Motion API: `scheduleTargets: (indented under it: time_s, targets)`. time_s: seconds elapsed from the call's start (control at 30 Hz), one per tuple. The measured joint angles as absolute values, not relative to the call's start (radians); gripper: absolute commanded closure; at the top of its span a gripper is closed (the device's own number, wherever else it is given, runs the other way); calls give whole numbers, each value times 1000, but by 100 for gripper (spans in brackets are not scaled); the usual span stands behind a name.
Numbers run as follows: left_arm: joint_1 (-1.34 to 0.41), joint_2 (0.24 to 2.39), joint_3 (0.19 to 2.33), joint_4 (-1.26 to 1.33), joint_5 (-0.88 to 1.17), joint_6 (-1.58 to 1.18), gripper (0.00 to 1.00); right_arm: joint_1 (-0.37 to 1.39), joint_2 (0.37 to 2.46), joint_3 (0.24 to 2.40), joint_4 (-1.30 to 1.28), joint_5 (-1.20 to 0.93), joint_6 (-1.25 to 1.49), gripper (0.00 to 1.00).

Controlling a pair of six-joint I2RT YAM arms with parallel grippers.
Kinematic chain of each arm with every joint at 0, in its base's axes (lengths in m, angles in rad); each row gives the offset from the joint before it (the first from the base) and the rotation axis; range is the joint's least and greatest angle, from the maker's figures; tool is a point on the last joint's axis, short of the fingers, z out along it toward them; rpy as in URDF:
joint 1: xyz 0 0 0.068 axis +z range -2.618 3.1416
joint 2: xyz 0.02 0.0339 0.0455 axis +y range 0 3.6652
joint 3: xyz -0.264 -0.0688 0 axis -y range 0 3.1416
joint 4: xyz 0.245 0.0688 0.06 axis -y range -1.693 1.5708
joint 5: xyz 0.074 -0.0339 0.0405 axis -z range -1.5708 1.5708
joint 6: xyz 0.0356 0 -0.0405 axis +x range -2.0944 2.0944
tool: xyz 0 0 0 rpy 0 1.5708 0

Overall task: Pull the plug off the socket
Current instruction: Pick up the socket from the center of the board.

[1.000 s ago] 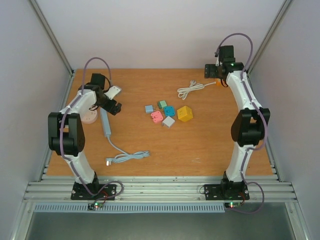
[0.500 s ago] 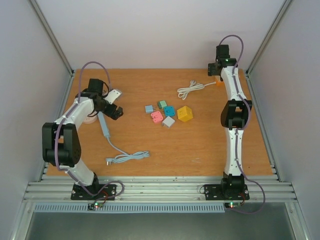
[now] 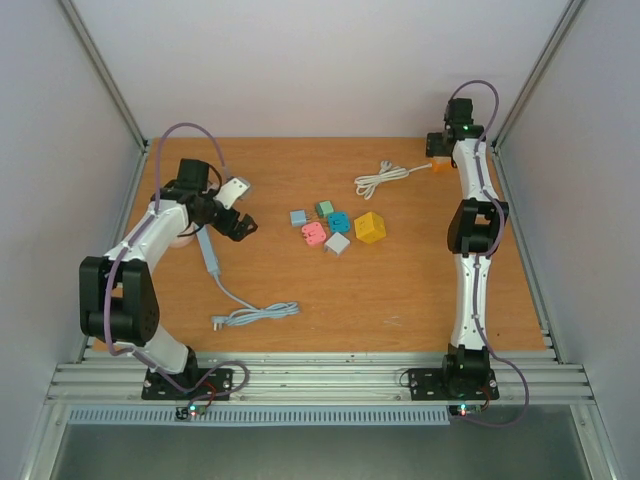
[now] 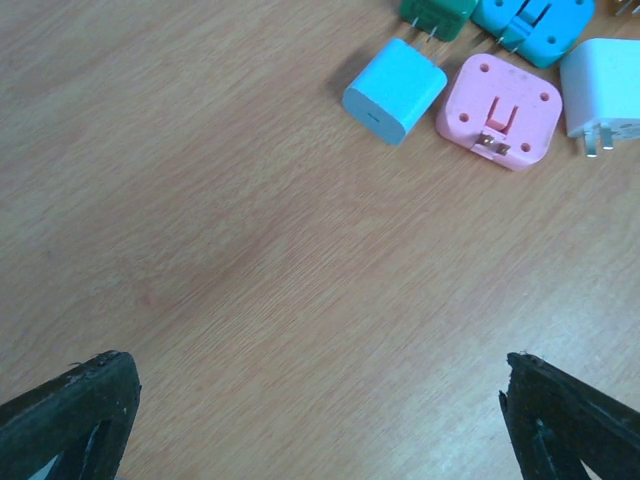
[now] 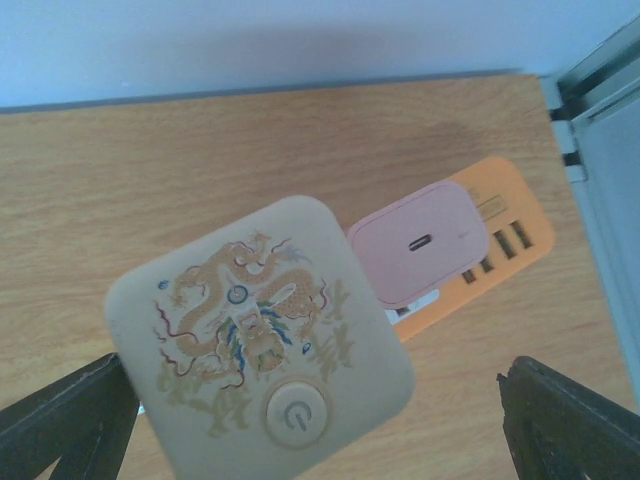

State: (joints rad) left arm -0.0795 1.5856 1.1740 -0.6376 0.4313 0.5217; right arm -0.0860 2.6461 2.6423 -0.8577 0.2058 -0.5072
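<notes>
A pink plug sits in an orange socket block at the table's far right corner, beside a beige cube socket with a dragon print and a power button. The orange block shows in the top view. My right gripper hangs open above the beige cube, just left of the plug, holding nothing; it is also in the top view. My left gripper is open and empty over bare wood at the left, as the left wrist view shows.
Small adaptors lie mid-table: a light blue one, a pink one, and a yellow cube. A white cable runs toward the corner. A light blue power strip with coiled cord lies left. The cell's frame post is close.
My right arm has stretched out and its gripper has shifted right, further into the far right corner. My left gripper has moved slightly right and toward the near side.
</notes>
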Motion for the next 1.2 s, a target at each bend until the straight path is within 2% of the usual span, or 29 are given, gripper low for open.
scheduleTargets:
  time_s: [0.37, 0.53, 0.73, 0.9, 1.1, 1.2]
  targets:
    - [-96, 1585, 1160, -628, 446, 520, 1, -117, 2671, 2645, -846, 49, -516, 11]
    - [-96, 1585, 1160, -625, 447, 520, 1, -117, 2671, 2645, -826, 9, -518, 11]
    - [-101, 1585, 1160, -624, 450, 520, 1, -117, 2672, 2645, -791, -19, -526, 11]
    - [-102, 1585, 1160, -623, 453, 520, 1, -118, 2672, 2645, -773, -38, -539, 19]
    - [-102, 1585, 1160, -623, 456, 520, 1, -119, 2682, 2647, -765, -27, -544, 20]
    - [-103, 1585, 1160, -624, 458, 520, 1, -119, 2688, 2648, -752, -19, -555, 24]
